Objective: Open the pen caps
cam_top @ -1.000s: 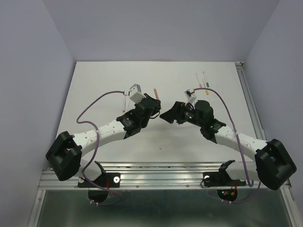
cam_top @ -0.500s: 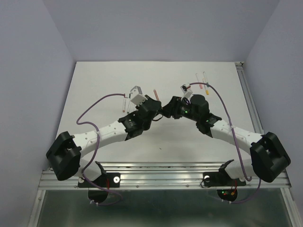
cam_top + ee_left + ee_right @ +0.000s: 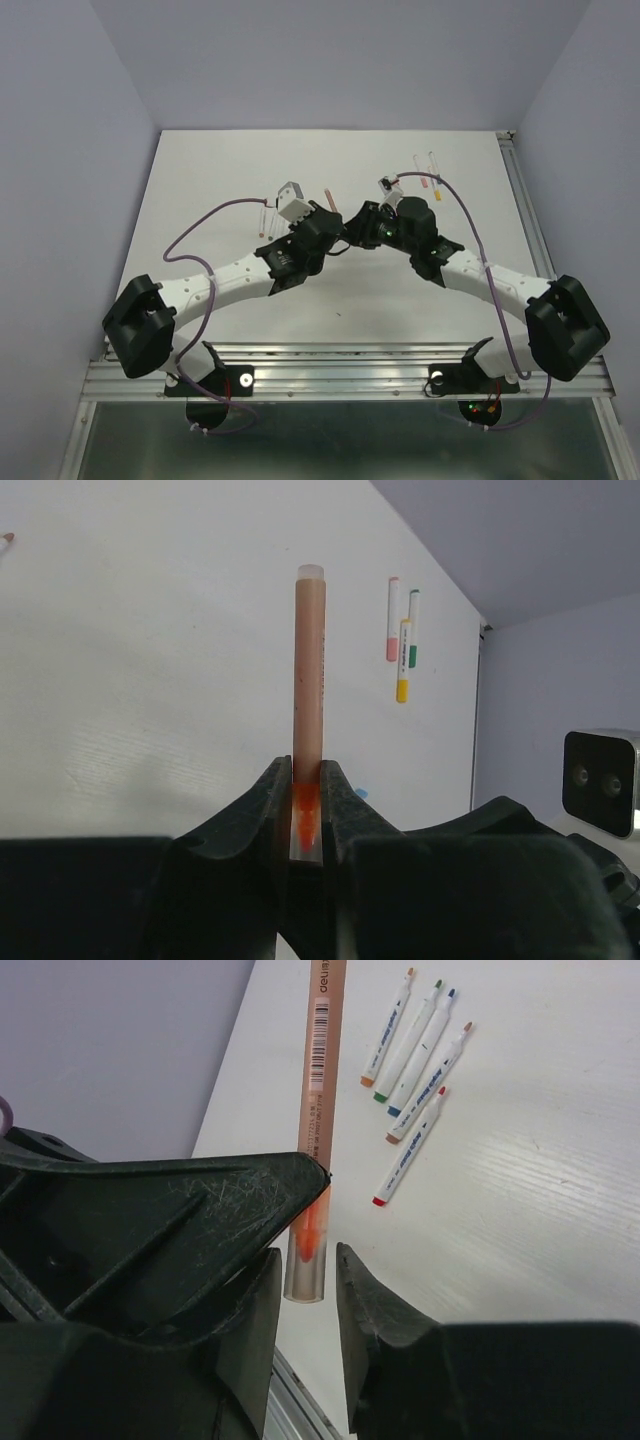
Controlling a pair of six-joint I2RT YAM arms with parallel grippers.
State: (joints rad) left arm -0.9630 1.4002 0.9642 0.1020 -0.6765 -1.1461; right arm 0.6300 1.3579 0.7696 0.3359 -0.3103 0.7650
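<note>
My left gripper (image 3: 308, 780) is shut on a peach-orange pen (image 3: 309, 670) and holds it lifted above the table, gripping just above its clear pen cap (image 3: 305, 1278), through which an orange tip shows. From above, the pen (image 3: 329, 197) sticks out behind the left gripper (image 3: 328, 225). My right gripper (image 3: 308, 1255) faces it, the two meeting at mid-table (image 3: 358, 225). Its two fingers (image 3: 360, 1290) flank the clear cap with a narrow gap on each side, so the jaws are still open.
Several capped white pens (image 3: 420, 1050) lie in a loose row on the table behind the left gripper (image 3: 263, 215). A few more pens (image 3: 403, 660) lie at the back right (image 3: 430, 170). An aluminium rail (image 3: 530, 215) edges the right side.
The right gripper has swung left to meet the left gripper and has narrowed its jaws round the pen's clear cap. The left gripper keeps its grip and has barely shifted.
</note>
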